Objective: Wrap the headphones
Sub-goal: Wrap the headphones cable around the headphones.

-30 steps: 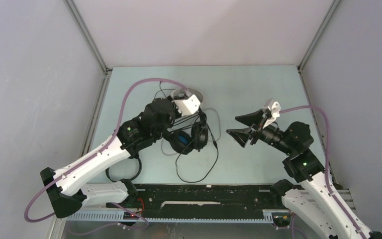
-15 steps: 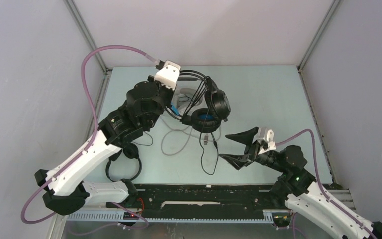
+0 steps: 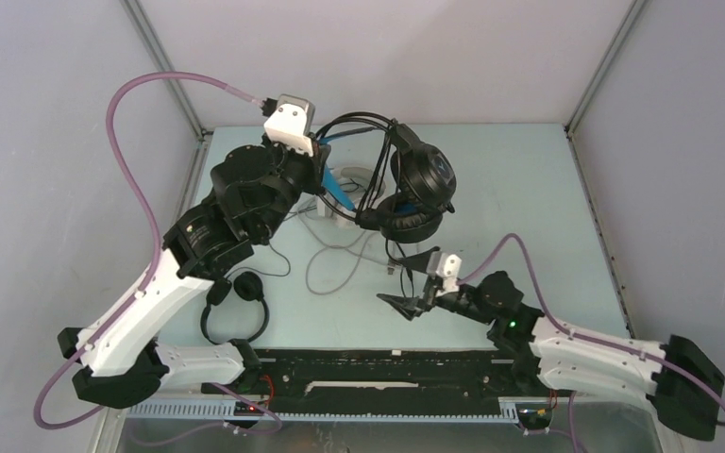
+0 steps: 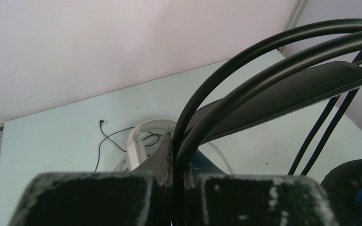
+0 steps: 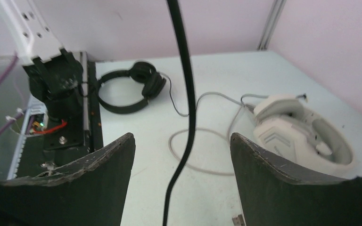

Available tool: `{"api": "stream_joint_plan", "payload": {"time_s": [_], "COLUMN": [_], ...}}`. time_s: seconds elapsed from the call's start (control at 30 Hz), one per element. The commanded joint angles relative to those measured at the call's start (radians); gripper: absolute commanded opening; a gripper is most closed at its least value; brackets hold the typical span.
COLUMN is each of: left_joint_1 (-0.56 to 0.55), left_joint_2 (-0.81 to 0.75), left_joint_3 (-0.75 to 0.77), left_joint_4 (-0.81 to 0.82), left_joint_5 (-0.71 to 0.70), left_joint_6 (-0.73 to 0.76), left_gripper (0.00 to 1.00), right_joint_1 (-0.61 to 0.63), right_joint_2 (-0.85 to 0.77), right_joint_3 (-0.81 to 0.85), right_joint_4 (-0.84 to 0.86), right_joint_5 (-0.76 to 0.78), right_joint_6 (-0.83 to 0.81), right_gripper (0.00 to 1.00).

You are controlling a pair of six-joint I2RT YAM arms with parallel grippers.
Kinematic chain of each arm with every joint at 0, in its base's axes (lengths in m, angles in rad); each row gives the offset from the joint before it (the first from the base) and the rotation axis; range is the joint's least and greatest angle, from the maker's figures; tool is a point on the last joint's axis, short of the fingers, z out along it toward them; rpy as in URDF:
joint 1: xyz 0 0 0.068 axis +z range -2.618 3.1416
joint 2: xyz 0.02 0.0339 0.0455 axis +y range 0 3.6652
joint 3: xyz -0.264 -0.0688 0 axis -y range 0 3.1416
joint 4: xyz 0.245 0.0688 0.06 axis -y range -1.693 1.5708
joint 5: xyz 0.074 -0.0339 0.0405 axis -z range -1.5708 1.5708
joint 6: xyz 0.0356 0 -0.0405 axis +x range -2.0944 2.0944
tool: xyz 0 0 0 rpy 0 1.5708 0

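The bulky black headphones with blue accents (image 3: 422, 185) hang in the air over the back of the table. My left gripper (image 3: 328, 151) is shut on their thin headband wires (image 4: 226, 94). Their black cable (image 3: 394, 247) dangles straight down. My right gripper (image 3: 408, 280) stands open just below the cups, and the cable (image 5: 187, 94) hangs between its fingers without touching either (image 5: 181, 139). The white-grey headphones (image 5: 301, 132) lie on the table behind, partly hidden in the top view (image 3: 351, 181). The small slim black headphones (image 3: 236, 307) lie near the left arm's base.
A grey cable loop (image 3: 326, 269) from the white pair lies on the table's middle (image 5: 202, 162). A thin black cable with its plug (image 4: 101, 123) lies at the back left. The black rail (image 3: 387, 373) runs along the near edge. Grey walls enclose the table.
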Motion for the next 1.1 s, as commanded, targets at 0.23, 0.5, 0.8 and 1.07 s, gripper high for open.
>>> {"api": "stream_joint_plan", "payload": {"time_s": [0.23, 0.5, 0.8, 1.07], "left_joint_1": [0.016, 0.046, 0.076, 0.102], "left_joint_2": [-0.052, -0.110, -0.120, -0.140], "left_joint_3": [0.125, 0.104, 0.067, 0.085], "left_joint_4": [0.063, 0.147, 0.189, 0.176], "left_joint_5": [0.103, 0.210, 0.233, 0.302], "left_joint_6": [-0.256, -0.428, -0.474, -0.510], "left_gripper": [0.00, 0.00, 0.00, 0.00], "right_joint_1": [0.085, 0.092, 0.113, 0.008], "right_joint_2": [0.283, 0.306, 0.349, 0.336], "right_joint_3": [0.041, -0.009, 0.000, -0.049], "right_joint_4": [0.291, 0.342, 0.345, 0.359], "right_joint_5": [0.181, 0.227, 0.237, 0.266], "right_joint_6": [-0.006, 0.000, -0.003, 0.050], "right_gripper": [0.41, 0.04, 0.00, 0.00]}}
